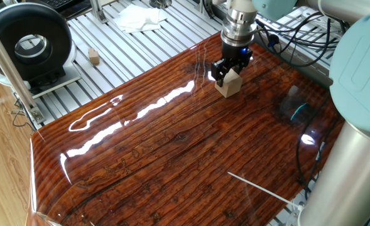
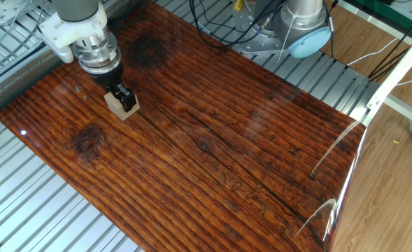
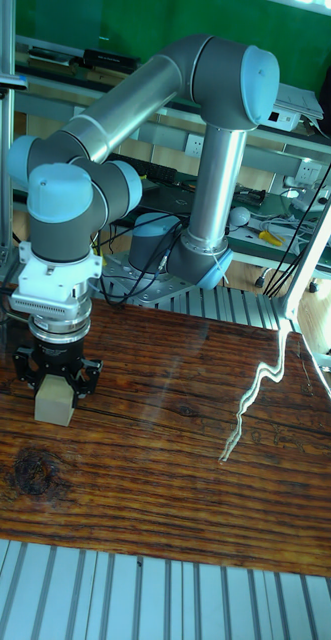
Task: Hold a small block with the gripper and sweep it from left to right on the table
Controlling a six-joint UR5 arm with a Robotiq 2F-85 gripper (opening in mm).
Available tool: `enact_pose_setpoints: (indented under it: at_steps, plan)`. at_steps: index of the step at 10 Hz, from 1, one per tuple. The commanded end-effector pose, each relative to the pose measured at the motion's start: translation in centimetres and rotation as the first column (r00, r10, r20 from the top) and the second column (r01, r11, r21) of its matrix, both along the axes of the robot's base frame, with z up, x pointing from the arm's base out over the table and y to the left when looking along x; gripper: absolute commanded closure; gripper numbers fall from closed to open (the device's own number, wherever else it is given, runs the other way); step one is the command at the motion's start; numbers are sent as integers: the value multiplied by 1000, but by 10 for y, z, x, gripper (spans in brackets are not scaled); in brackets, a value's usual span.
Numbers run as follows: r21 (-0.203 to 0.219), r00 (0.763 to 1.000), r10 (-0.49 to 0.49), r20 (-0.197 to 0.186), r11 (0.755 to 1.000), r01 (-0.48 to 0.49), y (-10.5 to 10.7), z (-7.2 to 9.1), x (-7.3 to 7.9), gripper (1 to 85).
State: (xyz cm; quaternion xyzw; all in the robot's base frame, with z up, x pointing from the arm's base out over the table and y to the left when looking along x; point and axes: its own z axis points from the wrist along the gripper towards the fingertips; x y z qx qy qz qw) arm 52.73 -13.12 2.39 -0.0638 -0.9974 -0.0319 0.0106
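The small block (image 1: 229, 83) (image 2: 119, 106) (image 3: 53, 401) is a pale beige wooden cube resting on the glossy reddish-brown table (image 1: 172, 144) (image 2: 212, 147) (image 3: 165, 460). My black gripper (image 1: 230, 70) (image 2: 122, 97) (image 3: 53, 381) comes straight down over it and is shut on the small block, one finger on each side. The gripper body below the silver wrist shows a blue glow. In the tall fixed view the block sits near the table's left end.
A tinier brownish block (image 1: 94, 57) lies off the board on the ribbed aluminium slats, beside a white cloth (image 1: 138, 17) and a black round device (image 1: 27, 44). Cables and the arm's base (image 2: 300, 28) stand beyond the far edge. A faint streak of reflected light shows mid-table.
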Motion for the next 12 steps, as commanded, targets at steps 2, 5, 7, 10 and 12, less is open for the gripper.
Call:
enact_pose_setpoints:
  at_steps: [2, 5, 7, 10, 12]
  plan:
    - [26, 1000, -13, 4, 1000, 12, 6, 2, 1, 847]
    - [29, 1000, -13, 4, 999, 12, 7, 2, 1, 847]
    - [28, 1000, -13, 4, 1000, 12, 7, 1, 1, 847]
    - [32, 1000, -8, -12, 999, 8, 8, 3, -4, 847]
    - [40, 1000, -6, -14, 999, 7, 10, 4, -4, 847]
